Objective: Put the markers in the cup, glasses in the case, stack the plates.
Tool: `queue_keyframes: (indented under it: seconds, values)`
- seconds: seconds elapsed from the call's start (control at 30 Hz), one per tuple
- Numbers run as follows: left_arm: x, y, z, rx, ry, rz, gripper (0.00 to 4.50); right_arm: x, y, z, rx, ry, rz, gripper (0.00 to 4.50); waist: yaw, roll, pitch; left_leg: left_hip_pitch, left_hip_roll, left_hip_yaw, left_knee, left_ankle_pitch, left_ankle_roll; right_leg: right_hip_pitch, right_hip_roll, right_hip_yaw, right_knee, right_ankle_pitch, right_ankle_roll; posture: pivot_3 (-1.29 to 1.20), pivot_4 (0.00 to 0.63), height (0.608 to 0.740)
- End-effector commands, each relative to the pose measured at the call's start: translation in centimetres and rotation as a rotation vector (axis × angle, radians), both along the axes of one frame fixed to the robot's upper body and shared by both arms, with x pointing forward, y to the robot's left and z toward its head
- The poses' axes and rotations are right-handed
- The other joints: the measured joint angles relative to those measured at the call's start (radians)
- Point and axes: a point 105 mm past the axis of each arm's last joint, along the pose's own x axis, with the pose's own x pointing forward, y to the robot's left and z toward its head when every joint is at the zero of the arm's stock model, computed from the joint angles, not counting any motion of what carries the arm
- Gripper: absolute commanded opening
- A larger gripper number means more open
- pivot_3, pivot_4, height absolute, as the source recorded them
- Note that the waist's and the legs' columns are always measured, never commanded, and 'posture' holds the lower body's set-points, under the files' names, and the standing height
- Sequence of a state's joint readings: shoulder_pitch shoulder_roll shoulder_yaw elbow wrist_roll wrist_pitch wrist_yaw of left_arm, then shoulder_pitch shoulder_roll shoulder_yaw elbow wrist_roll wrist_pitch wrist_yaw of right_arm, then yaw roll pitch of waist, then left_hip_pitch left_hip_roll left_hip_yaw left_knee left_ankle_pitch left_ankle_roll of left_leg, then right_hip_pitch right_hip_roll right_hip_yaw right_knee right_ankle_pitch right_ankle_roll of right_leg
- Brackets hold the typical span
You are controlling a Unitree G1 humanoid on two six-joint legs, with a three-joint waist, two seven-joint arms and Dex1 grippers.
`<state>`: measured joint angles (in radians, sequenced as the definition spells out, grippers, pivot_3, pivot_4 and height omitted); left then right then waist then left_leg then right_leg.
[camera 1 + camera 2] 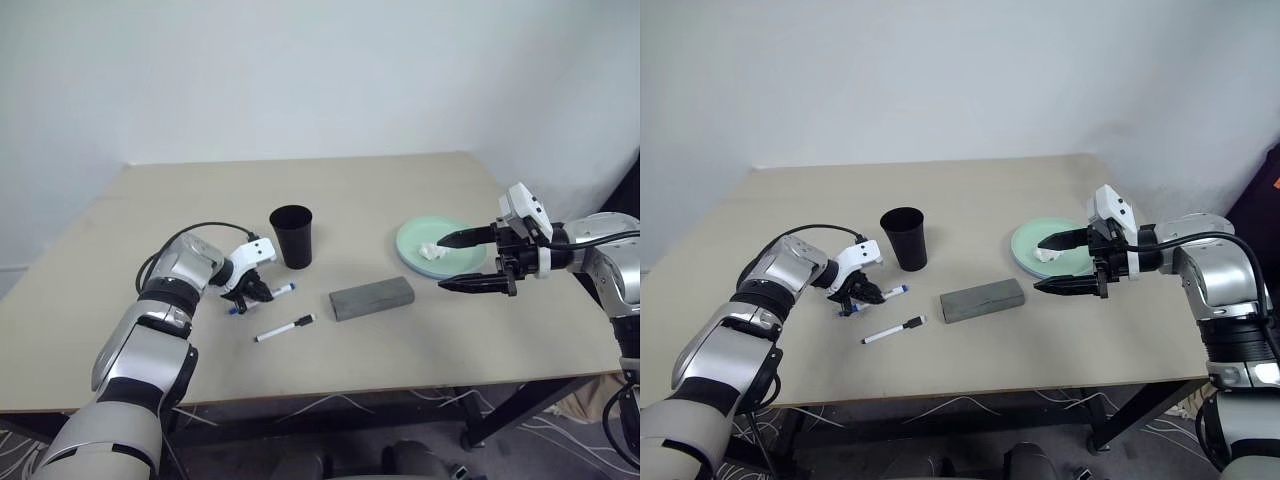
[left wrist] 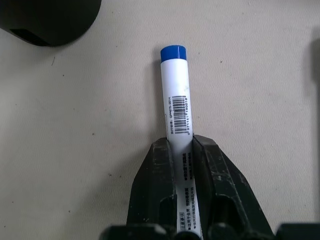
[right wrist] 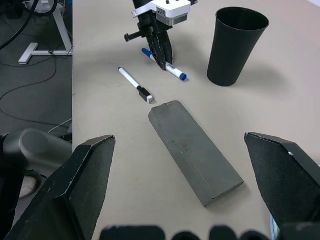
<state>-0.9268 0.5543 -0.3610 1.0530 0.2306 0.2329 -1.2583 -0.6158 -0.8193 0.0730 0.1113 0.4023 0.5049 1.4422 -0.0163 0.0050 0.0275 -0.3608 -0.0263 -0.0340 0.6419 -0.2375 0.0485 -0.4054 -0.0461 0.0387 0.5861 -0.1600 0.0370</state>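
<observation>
Blue-capped marker (image 2: pixel 176 120) flat on table (image 1: pixel 420 180), near left front edge, clamped mid-barrel by left fingers (image 2: pixel 210 175), likely for lift to black cup (image 1: pixel 291 236) just beside. Right gripper (image 1: pixel 478 262) spread wide over mint plate (image 1: pixel 412 240), right edge, idle. Black-capped marker (image 1: pixel 285 328) loose nearer front edge.

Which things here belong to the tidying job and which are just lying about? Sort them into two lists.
Job:
blue marker, clamped by the left gripper
black marker, lying on the table
cup
case, lid shut
green plate, by the open right gripper

Lying about:
crumpled tissue on that plate
</observation>
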Motion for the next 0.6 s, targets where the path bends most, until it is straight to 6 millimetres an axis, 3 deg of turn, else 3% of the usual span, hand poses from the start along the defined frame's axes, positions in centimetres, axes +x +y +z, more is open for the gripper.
queue_keyframes:
  seconds: [0.03,0.27,0.4,0.6]
  values:
    - [0.0,0.0,0.1,-0.001,0.006,0.000,0.10,-0.1,0.1,1.5,0.010,-0.051,0.014,4.50,0.000,0.000,0.000,0.000,0.000,0.000,0.000,0.000,0.000,0.000,0.000,0.000,0.000,0.000,0.000,0.00,0.000,0.732]
    - [-0.8,-0.9,1.0,-0.078,0.001,-0.096,0.10,-0.1,0.2,1.5,0.013,-0.050,0.018,4.50,-0.003,0.000,0.000,0.000,0.001,0.001,-0.001,0.000,0.000,-0.001,0.000,0.000,0.000,0.000,0.000,0.00,0.000,0.732]
    - [-1.7,-2.2,3.0,-0.186,-0.012,-0.186,0.10,-0.1,0.3,1.5,0.013,-0.049,0.019,4.50,-0.003,0.000,0.000,-0.001,0.001,0.001,-0.002,0.000,0.000,-0.002,-0.001,0.000,-0.001,0.000,0.000,0.00,0.000,0.732]
    - [-2.4,-4.6,7.7,-0.380,-0.112,-0.254,0.10,0.0,0.4,1.6,0.017,-0.051,0.022,4.50,-0.003,-0.001,0.001,-0.002,0.003,0.000,-0.002,0.000,0.000,-0.002,-0.002,0.000,-0.001,-0.001,-0.001,0.00,0.000,0.732]
